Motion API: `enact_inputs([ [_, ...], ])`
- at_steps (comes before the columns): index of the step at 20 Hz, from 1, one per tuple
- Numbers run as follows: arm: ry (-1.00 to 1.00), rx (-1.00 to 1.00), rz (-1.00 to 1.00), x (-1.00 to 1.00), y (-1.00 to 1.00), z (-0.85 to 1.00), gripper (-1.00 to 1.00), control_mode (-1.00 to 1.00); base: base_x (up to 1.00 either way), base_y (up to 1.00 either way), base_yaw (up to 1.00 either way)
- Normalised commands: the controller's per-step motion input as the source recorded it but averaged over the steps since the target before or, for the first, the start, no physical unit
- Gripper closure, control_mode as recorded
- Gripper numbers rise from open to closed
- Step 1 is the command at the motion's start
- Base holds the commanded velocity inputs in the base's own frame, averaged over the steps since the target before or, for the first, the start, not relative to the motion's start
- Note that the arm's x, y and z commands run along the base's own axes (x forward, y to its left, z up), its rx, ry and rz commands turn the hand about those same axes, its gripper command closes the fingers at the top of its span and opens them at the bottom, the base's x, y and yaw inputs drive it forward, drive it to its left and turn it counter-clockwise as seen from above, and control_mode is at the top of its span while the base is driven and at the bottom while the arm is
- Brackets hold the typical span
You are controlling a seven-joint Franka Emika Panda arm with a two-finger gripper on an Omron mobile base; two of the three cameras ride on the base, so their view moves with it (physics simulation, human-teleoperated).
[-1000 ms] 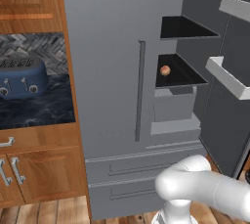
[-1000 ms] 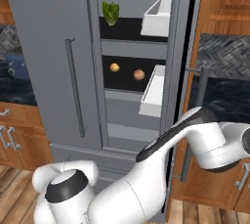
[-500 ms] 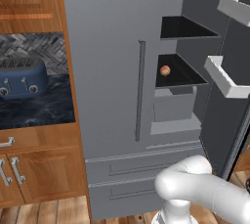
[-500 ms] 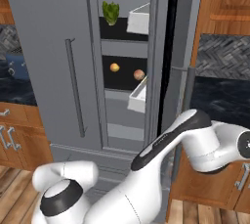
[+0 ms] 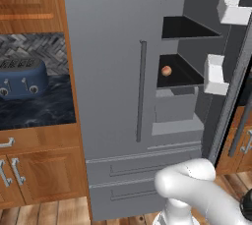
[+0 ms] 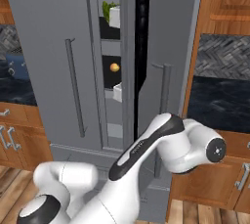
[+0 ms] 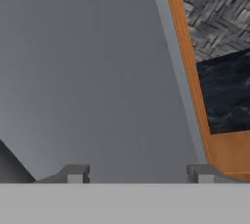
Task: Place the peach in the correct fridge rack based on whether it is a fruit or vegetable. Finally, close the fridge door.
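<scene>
The gripper (image 7: 136,174) faces the flat grey outer face of the fridge door (image 7: 88,71), its two fingertips (image 7: 73,173) standing well apart with nothing between them — only bare door panel ahead. To one side runs a wooden cabinet edge (image 7: 188,71) with dark counter (image 7: 224,96) beyond. The door (image 6: 168,47) is about half open, leaving a wide gap. Through that gap the peach (image 5: 167,70) sits on the black rack (image 5: 184,75) — the middle shelf. A white bin (image 5: 215,74) hangs on the door's inner side. An orange fruit (image 6: 114,67) lies on the same shelf.
</scene>
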Motion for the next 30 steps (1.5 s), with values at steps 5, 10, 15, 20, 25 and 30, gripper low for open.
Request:
enact_inputs([
  [5,-0.13,0.0,0.0,0.5,1.0,0.01,-1.0,-1.0,0.0,0.0,0.0],
  [10,-0.1,0.0,0.0,0.46,1.0,0.07,-1.0,-1.0,0.0,0.0,0.0],
  [15,-0.12,0.0,-0.01,0.48,1.0,0.11,-1.0,-1.0,0.0,0.0,0.0],
  [20,-0.11,0.0,-0.09,0.44,1.0,0.21,-1.0,-1.0,0.0,0.0,0.0],
  [25,-0.07,0.0,-0.14,0.61,0.87,0.23,-1.0,-1.0,0.0,0.0,0.0],
  [30,-0.07,0.0,-0.15,0.62,0.63,0.33,-1.0,-1.0,0.0,0.0,0.0],
])
